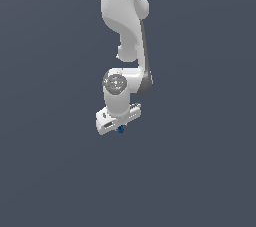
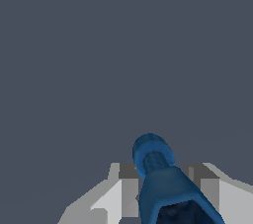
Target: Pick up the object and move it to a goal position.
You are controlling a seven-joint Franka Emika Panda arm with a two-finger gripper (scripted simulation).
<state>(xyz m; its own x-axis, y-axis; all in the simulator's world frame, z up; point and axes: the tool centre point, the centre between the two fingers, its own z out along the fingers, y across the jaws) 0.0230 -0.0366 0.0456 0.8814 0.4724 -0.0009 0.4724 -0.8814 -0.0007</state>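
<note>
The object [image 2: 163, 183] is a dark-blue elongated piece with a knobby rounded end. In the wrist view it sits between the two grey fingers [image 2: 121, 188], which close on it from both sides. In the exterior view only a small blue bit of the object [image 1: 120, 130] shows just under the white gripper [image 1: 119, 127], which hangs from the white arm in the middle of the picture, raised off the flat grey surface. The fingers themselves are hidden behind the hand in the exterior view.
A plain dark grey-blue surface [image 1: 200, 171] fills both views. No goal marker or other object shows.
</note>
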